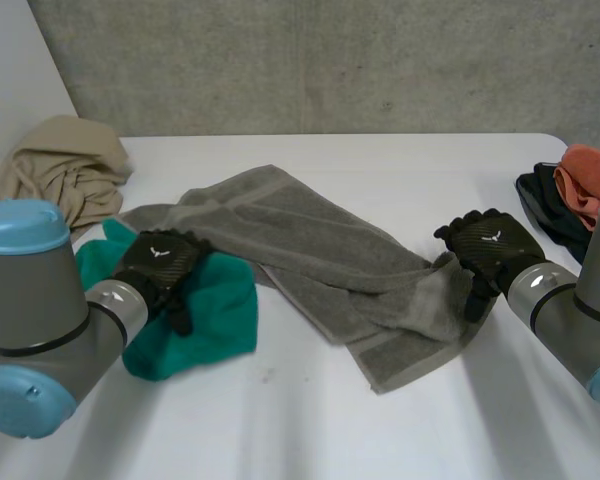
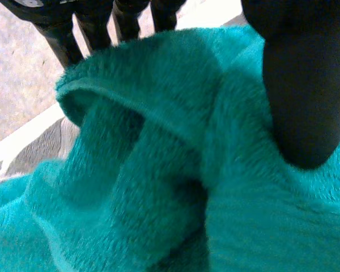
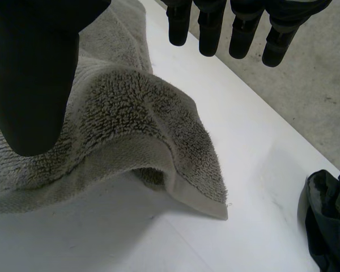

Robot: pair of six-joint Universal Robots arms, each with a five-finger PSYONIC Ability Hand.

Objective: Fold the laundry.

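A grey towel [image 1: 310,250] lies rumpled and partly doubled over across the middle of the white table [image 1: 380,430]. Its left end lies partly under a crumpled teal towel [image 1: 215,310]. My left hand [image 1: 160,265] rests on top of the teal towel [image 2: 158,170], open; its thumb [image 2: 306,85] touches the pile and its fingers [image 2: 96,22] are straight. My right hand [image 1: 490,245] hovers at the grey towel's right end, open. A raised corner of the grey towel [image 3: 130,119] stands between its thumb [image 3: 34,73] and its fingers [image 3: 232,28], ungripped.
A beige cloth [image 1: 65,165] is heaped at the back left. At the right edge an orange cloth [image 1: 590,180] lies on a dark one [image 1: 545,205], and the dark cloth [image 3: 328,221] is near my right hand. A concrete wall [image 1: 330,60] rises behind the table.
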